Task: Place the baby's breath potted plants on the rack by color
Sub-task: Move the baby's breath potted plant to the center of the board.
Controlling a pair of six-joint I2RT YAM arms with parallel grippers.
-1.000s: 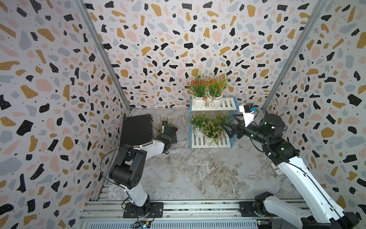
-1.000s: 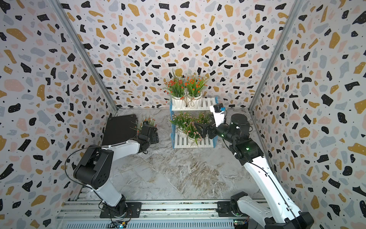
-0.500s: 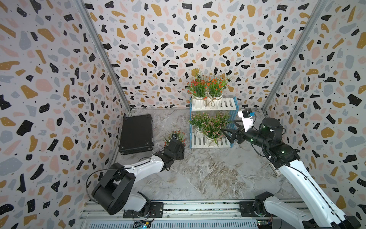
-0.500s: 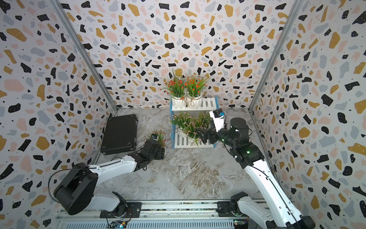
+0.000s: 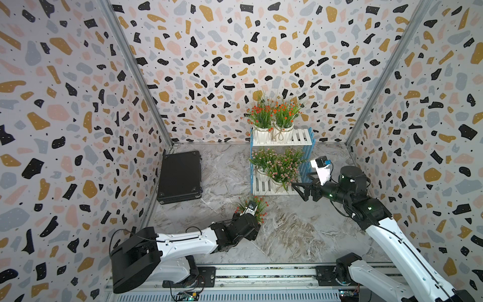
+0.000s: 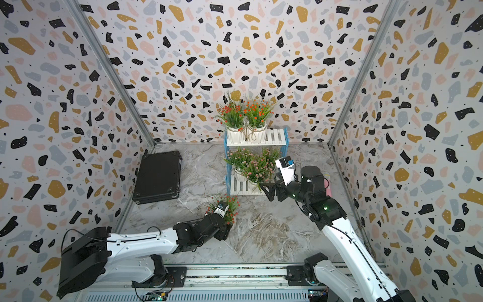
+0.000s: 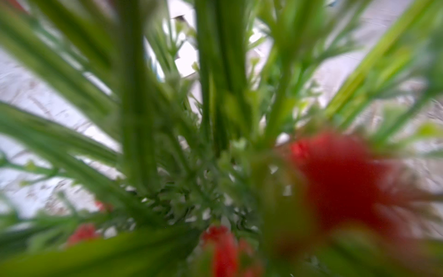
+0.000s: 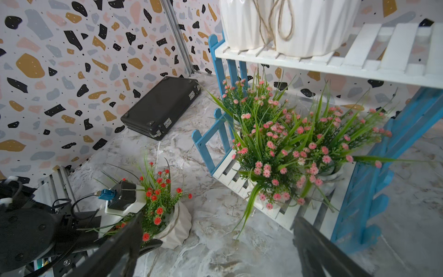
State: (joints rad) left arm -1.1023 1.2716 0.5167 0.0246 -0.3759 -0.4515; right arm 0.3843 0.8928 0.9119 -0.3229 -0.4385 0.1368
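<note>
Left gripper point(image 5: 253, 223) is clamped on the red-flowered plant point(image 8: 158, 203) low in front of the rack point(image 5: 300, 138), with the free top-shelf slot up and beyond it, and the right gripper point(image 5: 299, 191) is gaping wide beside the bottom shelf.

pots point(image 8: 242, 24) ribbed matt white; rack point(image 8: 359, 64) painted wood slats; case point(image 8: 163, 103) matt black

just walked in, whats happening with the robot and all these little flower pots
Two robot arms are sorting small potted plants onto a blue and white rack by flower colour. Two red plants stand on the top shelf, and the pink plants sit on the bottom one. The left hand holds a third red plant by its pot, low in front of the rack. The right hand is open and empty beside the bottom shelf.
</note>
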